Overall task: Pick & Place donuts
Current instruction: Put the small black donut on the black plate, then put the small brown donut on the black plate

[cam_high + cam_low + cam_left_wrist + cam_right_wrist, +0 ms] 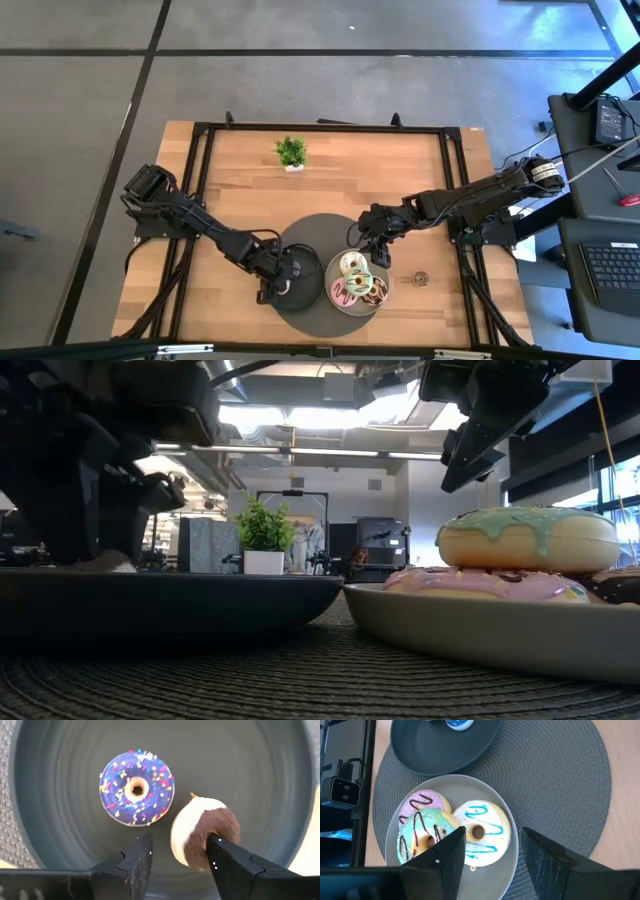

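Over the dark plate (280, 780), lower middle of the overhead frame, left hand (180, 857) is hanging apart beside the brown donut (206, 839), probably risking nudging it sideways into the purple donut (136, 788).

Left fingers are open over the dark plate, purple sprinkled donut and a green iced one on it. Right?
Not quite. In the left wrist view the left gripper is open over the dark plate, and the purple sprinkled donut is there, but the other one is a brown-and-white donut, not green iced. The green iced donut sits on the light plate.
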